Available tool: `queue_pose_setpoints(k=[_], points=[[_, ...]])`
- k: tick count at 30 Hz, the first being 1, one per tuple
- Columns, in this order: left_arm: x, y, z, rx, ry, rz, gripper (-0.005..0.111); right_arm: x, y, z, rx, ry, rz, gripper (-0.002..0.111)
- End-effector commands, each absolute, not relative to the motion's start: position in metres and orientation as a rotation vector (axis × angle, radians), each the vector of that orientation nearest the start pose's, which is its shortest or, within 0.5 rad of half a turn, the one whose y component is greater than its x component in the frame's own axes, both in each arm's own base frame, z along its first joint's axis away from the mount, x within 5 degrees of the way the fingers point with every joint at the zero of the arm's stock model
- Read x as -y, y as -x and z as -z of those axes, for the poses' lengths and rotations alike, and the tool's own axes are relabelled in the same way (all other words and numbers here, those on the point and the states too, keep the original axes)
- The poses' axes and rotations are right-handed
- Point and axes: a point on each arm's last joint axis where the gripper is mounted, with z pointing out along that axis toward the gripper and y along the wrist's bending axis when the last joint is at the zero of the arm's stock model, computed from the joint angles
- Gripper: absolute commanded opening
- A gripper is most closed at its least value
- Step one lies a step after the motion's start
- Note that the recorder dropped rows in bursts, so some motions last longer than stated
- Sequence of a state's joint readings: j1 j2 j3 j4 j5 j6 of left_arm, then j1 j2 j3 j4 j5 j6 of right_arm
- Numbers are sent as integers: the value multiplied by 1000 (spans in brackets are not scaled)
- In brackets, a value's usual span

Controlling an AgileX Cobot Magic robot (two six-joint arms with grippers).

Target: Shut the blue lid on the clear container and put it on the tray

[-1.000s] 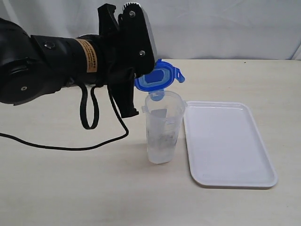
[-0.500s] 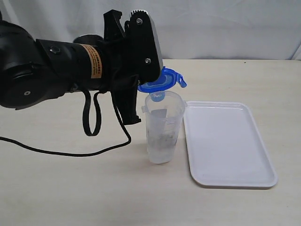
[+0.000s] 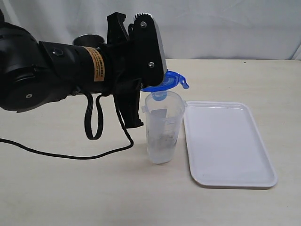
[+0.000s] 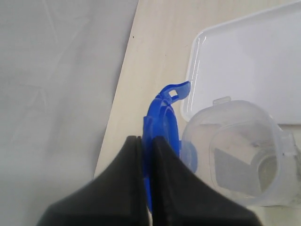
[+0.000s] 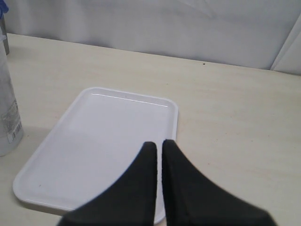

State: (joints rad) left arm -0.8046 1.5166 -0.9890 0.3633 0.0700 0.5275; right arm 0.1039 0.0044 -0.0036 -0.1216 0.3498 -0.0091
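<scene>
The clear container (image 3: 162,127) stands upright on the table just left of the tray (image 3: 225,143). My left gripper (image 3: 151,84) is shut on the blue lid (image 3: 170,81), which hangs almost flat just above the container's open mouth. In the left wrist view the blue lid (image 4: 163,122) runs edge-on between the black fingers of my left gripper (image 4: 146,141), beside the container's rim (image 4: 240,155). My right gripper (image 5: 156,145) is shut with nothing in it, off the near side of the white tray (image 5: 94,141). It does not show in the exterior view.
A black cable (image 3: 89,136) hangs from the left arm, left of the container. A steel cup (image 3: 88,38) peeks out behind the left arm. A white backdrop closes the table's far edge.
The left arm has shifted slightly right and the lid has tilted from slanted to nearly flat, lower over the container's mouth. The right gripper has not moved.
</scene>
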Motion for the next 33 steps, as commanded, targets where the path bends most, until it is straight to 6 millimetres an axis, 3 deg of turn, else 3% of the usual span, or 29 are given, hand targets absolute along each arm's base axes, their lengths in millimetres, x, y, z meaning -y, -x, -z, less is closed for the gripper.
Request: queue_pose_setpoints(k=[1, 21, 26, 33], points=[[245, -233, -282, -1357, -1532, -64, 0, -2, -54, -182, -1818, 183, 50, 5], [244, -233, -281, -1341, -1567, -92, 0, -2, -54, -182, -1818, 183, 50, 5], [255, -221, -281, -1291, -1600, -66, 0, -2, -54, -182, -1818, 183, 50, 5], [253, -221, -278, -1327, -1626, -80, 0, -2, -54, -182, -1818, 183, 50, 5]])
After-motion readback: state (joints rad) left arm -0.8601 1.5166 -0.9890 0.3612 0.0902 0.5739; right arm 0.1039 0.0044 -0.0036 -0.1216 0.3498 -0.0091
